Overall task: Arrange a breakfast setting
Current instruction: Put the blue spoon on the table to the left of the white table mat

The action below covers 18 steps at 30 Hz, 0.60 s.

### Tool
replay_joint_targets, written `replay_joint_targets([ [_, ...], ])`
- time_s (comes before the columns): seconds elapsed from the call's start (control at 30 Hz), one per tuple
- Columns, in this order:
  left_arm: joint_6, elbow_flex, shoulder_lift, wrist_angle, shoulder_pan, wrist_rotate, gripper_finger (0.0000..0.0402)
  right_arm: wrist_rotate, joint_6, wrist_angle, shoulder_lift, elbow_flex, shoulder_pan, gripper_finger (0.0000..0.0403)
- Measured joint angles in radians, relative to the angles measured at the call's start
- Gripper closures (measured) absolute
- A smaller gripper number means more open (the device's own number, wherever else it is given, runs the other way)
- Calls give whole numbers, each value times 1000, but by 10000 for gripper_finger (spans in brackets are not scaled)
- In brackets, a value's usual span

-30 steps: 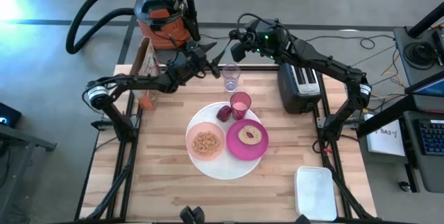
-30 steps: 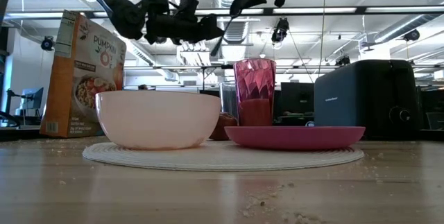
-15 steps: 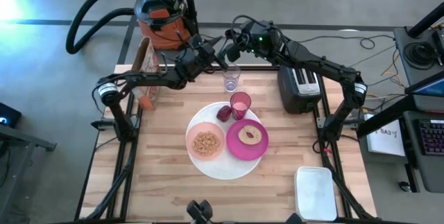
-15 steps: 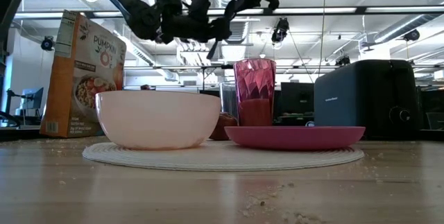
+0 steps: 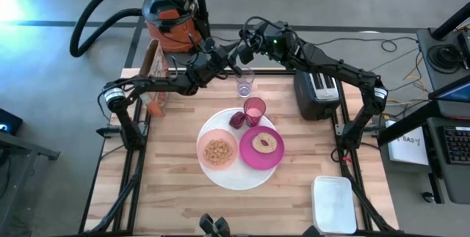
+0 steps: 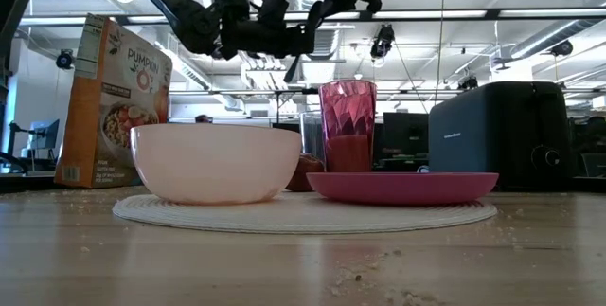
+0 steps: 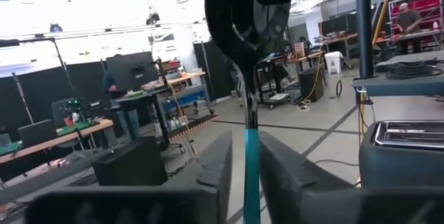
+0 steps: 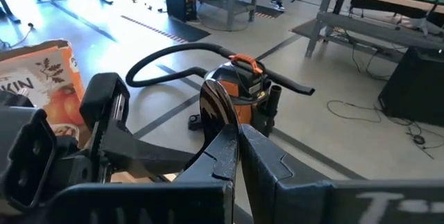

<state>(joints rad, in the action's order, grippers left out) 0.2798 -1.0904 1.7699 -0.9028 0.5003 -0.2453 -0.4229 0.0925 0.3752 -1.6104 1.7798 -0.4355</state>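
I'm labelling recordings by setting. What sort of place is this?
Probably a robotics lab or workshop, not a home: the breakfast table stands on a bare concrete floor beside a shop vacuum, with loose cables and workbenches behind.

It was a robotics lab or workshop: a concrete floor (image 5: 59,119) strewn with cables (image 5: 411,42), workbenches (image 7: 55,137) with monitors (image 7: 132,71) (people stood among them), exposed ceiling trusses (image 6: 454,17), and an orange-and-black shop vacuum (image 5: 170,9) beyond the surface's far edge.
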Motion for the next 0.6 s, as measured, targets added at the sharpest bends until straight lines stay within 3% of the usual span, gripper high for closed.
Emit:
replay_joint_targets([
  [0.17, 23, -3, -1, 9, 0, 2, 396, 0, -7, 1, -10, 0, 5, 394],
  [0.6, 7, -6, -3, 48, 0, 41, 401, -17, -25, 23, -13, 0, 6, 394],
])
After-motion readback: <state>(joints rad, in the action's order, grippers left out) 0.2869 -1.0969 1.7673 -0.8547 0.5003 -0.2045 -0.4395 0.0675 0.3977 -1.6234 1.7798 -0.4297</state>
